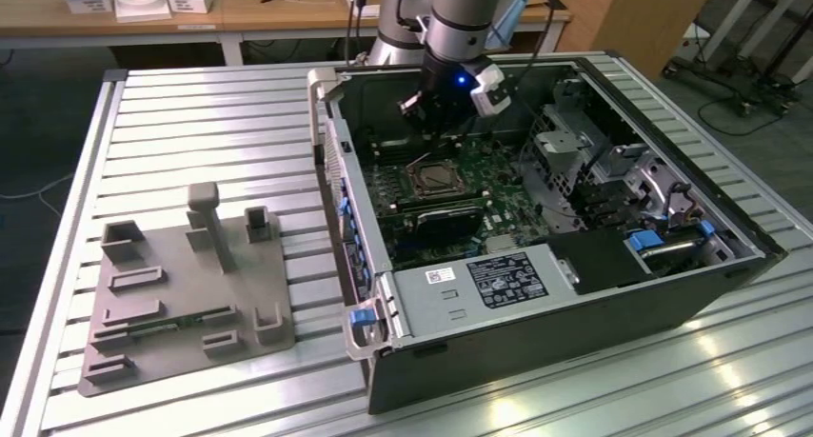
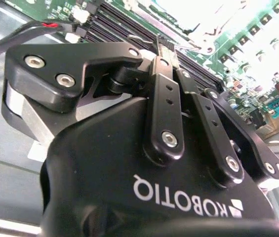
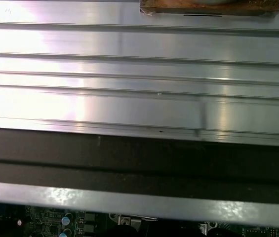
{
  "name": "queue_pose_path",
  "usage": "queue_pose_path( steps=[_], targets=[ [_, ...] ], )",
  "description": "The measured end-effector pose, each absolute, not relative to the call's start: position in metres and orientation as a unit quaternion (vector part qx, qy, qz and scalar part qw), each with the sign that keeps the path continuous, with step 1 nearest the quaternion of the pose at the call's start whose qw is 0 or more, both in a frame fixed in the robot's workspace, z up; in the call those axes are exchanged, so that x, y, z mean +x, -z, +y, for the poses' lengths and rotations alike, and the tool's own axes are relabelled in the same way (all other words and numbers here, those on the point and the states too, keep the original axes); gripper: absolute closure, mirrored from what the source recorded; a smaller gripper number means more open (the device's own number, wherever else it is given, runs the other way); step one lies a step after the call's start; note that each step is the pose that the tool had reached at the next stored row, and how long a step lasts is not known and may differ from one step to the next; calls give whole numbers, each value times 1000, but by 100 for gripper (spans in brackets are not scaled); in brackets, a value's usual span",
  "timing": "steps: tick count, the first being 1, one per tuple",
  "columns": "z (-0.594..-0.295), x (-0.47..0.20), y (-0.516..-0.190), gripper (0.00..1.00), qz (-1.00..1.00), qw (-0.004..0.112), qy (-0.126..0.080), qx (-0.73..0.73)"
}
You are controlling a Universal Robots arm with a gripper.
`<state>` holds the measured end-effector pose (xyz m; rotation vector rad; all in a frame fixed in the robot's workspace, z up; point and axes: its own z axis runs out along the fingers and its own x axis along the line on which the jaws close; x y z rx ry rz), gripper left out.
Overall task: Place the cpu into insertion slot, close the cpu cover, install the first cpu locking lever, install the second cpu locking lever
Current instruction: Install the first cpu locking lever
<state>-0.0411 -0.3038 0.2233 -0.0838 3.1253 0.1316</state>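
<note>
With the gripper [image 1: 432,134] poised just above the insertion slot [image 1: 413,183] in the open computer case [image 1: 711,275], jaws drawn together, and the cpu [image 1: 437,178] lying in that slot, an off-line descent could strike the cpu or gouge the motherboard [image 1: 502,175].

We see big white letters printed on the black body of the end effector [image 2: 166,47] in the second wrist view, and they stand upside down there. In the exterior view, a black label [image 1: 505,280] with white print and a small white label [image 1: 441,274] sit on the grey box [image 1: 426,300] inside the computer case [image 1: 534,351], but their words are too tiny for us to make out.
</note>
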Motion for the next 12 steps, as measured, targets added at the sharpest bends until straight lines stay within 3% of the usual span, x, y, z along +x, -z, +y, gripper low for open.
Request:
queue_pose_path(
  steps=[12],
  targets=[
    [-304, -35, -221, 90, 999, 6, -42, -27]
  ],
)
